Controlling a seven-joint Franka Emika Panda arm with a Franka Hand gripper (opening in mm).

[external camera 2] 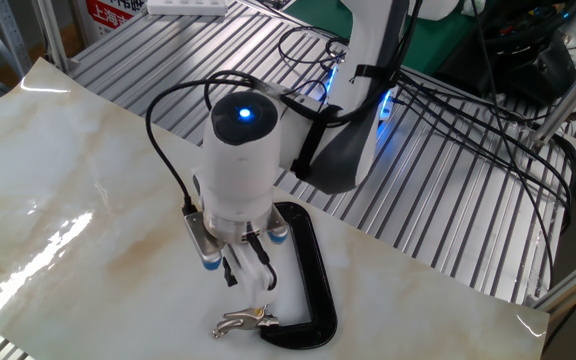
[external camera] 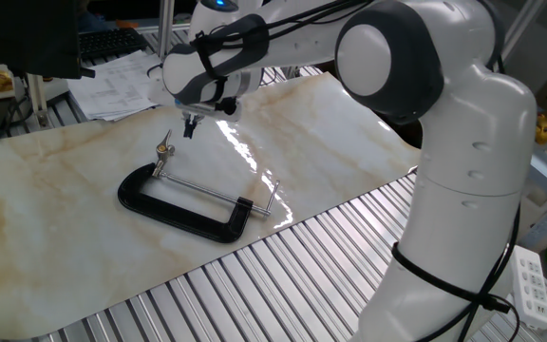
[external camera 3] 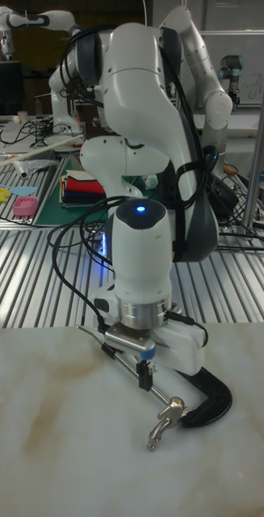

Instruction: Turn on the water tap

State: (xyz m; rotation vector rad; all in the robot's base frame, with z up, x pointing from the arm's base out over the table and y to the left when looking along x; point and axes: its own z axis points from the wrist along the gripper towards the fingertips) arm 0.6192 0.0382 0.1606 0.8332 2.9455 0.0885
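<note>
Very little can be read. At the upper left of the other fixed view, a red sign [external camera 2: 114, 14] behind the slatted table bears white characters, cropped and too small to make out. In one fixed view, the printed papers [external camera: 112, 81] at upper left carry print too fine to read.

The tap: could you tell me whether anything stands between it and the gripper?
Nothing visible does. The gripper hangs just above and beside the tap, with only open air between them; the clamp lies right beside the tap.
</note>
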